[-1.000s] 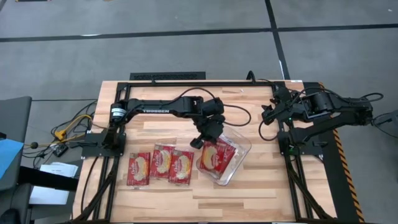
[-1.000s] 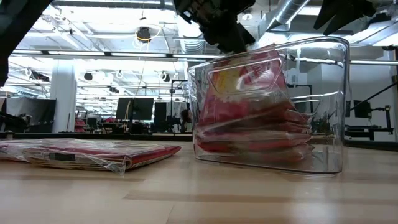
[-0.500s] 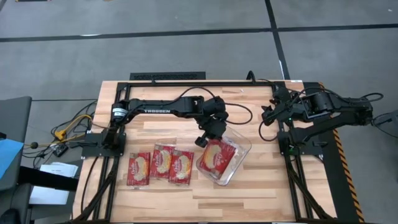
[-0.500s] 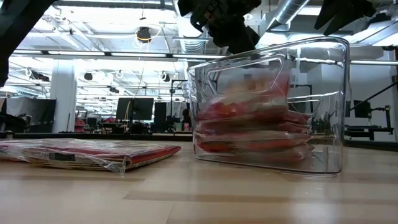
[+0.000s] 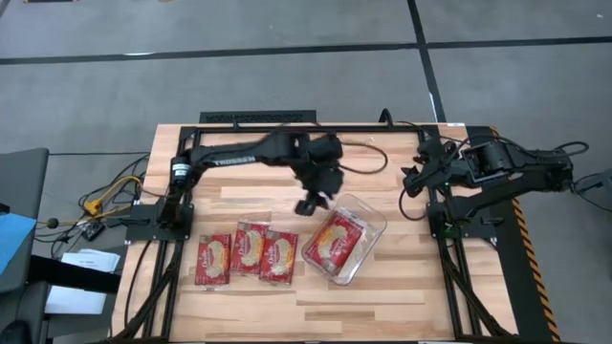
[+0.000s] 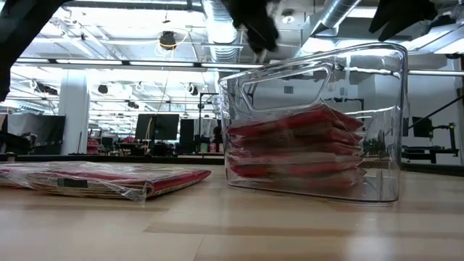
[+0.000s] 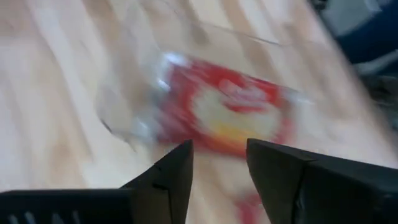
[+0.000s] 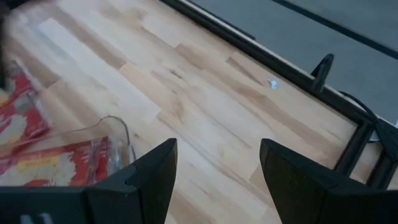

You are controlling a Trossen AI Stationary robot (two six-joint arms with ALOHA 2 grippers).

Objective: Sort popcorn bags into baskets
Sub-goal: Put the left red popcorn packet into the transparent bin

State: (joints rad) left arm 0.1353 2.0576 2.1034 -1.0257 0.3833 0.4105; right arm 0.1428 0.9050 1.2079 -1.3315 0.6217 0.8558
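Bench (image 5: 402,287): pale wood planks.
Basket (image 5: 368,250): clear tub, stacked popcorn bags (image 5: 335,241) inside.
Loose bags (image 5: 247,256): three, beside the basket.
Left gripper (image 5: 309,204): open, empty, just beside the basket.
Right gripper (image 5: 409,179): open, waiting at the bench edge.

The wooden table (image 5: 239,304) bore three red packets (image 5: 246,256) at 7 o'clock beside a clear tub (image 5: 368,250).

My dark left gripper (image 5: 308,204) hangs open and empty at frame centre; my dark right gripper (image 5: 409,179) waits open, centre-right, arm folded
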